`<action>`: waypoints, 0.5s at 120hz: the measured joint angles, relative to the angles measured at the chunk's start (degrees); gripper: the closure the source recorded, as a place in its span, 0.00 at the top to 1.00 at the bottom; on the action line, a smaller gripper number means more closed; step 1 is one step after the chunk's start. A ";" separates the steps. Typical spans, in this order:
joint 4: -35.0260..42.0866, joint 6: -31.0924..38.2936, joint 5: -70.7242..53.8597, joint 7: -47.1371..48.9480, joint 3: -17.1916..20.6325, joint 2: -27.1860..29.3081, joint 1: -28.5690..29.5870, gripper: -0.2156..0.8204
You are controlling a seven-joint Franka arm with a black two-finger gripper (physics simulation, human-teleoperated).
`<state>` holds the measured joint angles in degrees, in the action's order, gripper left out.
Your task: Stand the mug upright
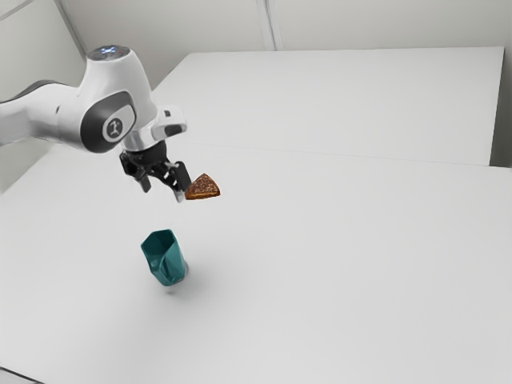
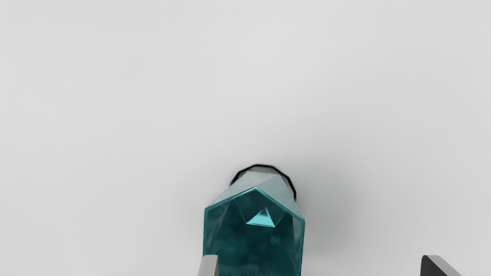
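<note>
Showing its open mouth to the wrist camera: teal faceted mug [image 2: 254, 230], on the white table [image 1: 360, 264]
Gripper [image 1: 162, 192]: jaws wide apart, above the table
Brown wedge-shaped slice [image 1: 202, 188]: beside the gripper in the exterior view

We see a smooth white table [image 1: 360, 280] spreading across the middle and bottom of the exterior view. On it we find a brown, wedge-shaped slice [image 1: 203, 187] left of centre and, lower left, a teal mug [image 1: 168, 266].
</note>
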<state>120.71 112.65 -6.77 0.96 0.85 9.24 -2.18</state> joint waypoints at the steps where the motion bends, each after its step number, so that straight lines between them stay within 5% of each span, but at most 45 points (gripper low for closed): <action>1: -0.59 -0.55 0.02 0.00 0.00 -0.20 -0.01 0.76; 27: -13.16 -12.04 1.22 0.12 -0.01 -4.04 0.20 0.77; 60: -21.24 -16.91 1.83 0.21 -0.06 -6.04 0.76 0.78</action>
<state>99.47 95.74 -4.94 1.17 0.79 3.20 -1.42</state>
